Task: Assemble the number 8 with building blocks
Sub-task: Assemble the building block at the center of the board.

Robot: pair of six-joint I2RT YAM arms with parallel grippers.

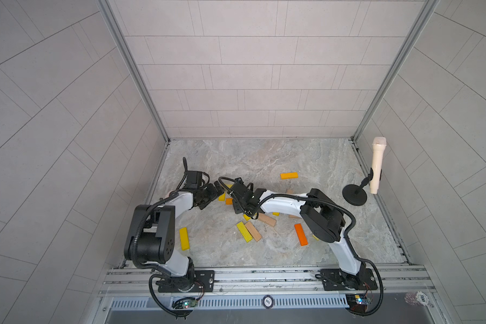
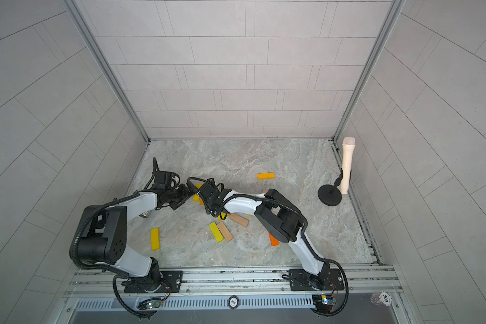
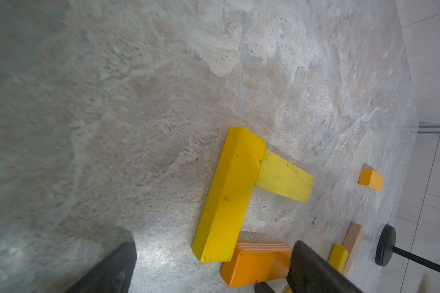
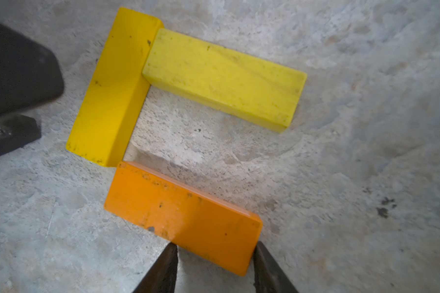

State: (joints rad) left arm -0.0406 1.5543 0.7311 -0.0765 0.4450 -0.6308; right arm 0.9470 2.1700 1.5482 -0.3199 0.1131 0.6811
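now, right fingers (image 4: 163, 271) clamped on orange block (image 4: 183, 218), left fingers (image 3: 107, 269) spread wide, near yellow block (image 3: 226, 197)

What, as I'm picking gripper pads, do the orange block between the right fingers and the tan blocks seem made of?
The orange block: likely painted wood; smooth, slightly glossy coat, scuffed and speckled dark, with fine grooves along one edge. The tan blocks: apparently bare wood; matte, pale, unpainted faces, though too small for grain to show.

Right tool (image 4: 216, 245) is cut off (fingertips only); whether it pinches the orange block (image 4: 183, 215) is unclear.
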